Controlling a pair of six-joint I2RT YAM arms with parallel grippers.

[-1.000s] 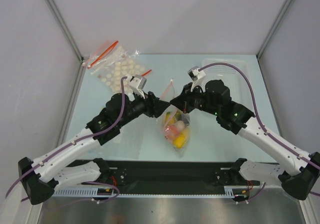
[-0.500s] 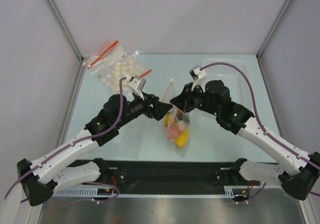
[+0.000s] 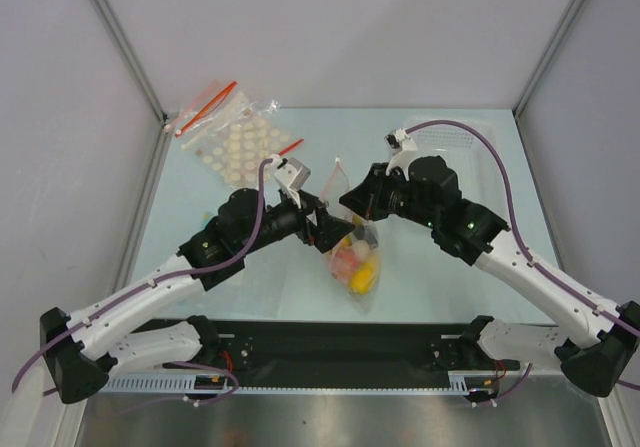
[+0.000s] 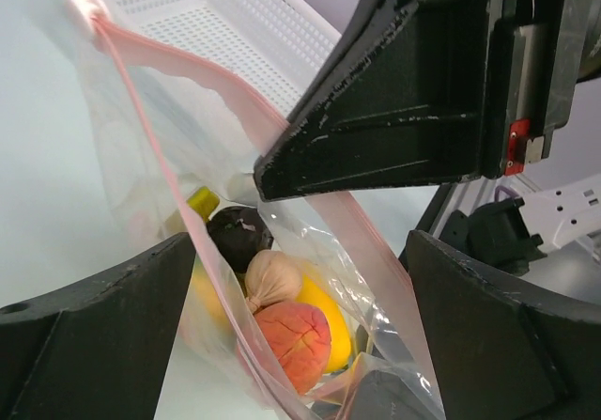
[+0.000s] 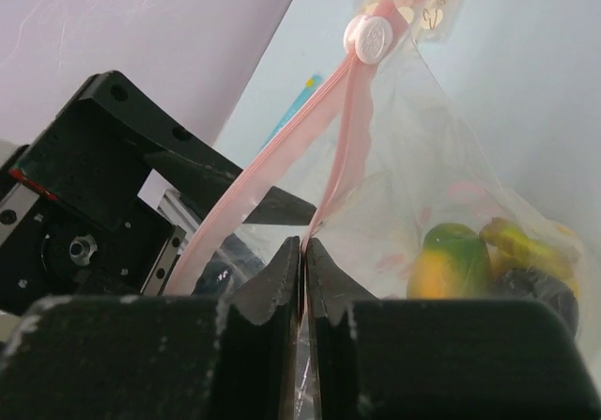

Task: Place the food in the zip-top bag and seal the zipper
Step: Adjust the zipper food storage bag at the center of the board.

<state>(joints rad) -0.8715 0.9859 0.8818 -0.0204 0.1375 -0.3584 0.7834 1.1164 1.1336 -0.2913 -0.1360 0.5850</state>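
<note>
The zip-top bag [image 3: 352,259] hangs upright at the table's middle, its mouth open. Inside it lie the peach [image 4: 296,340], the beige piece [image 4: 270,277], the dark purple piece [image 4: 238,235] and a yellow fruit [image 4: 331,318]. The right wrist view shows the mango [image 5: 449,260] and banana [image 5: 512,240] through the plastic. My right gripper [image 5: 303,243] is shut on the pink zipper strip [image 5: 282,166] below its white slider [image 5: 368,37]. My left gripper [image 4: 302,279] is open, with one finger on each side of the bag. In the top view the left gripper [image 3: 327,229] and the right gripper [image 3: 358,205] meet at the bag's top.
A clear bag of cream discs [image 3: 235,139] with red strips lies at the back left. A white perforated basket [image 3: 455,135] stands at the back right, behind the right arm; it also shows in the left wrist view [image 4: 216,25].
My left gripper has opened fully, with its fingers either side of the bag. The right gripper has kept its hold and stayed in place.
</note>
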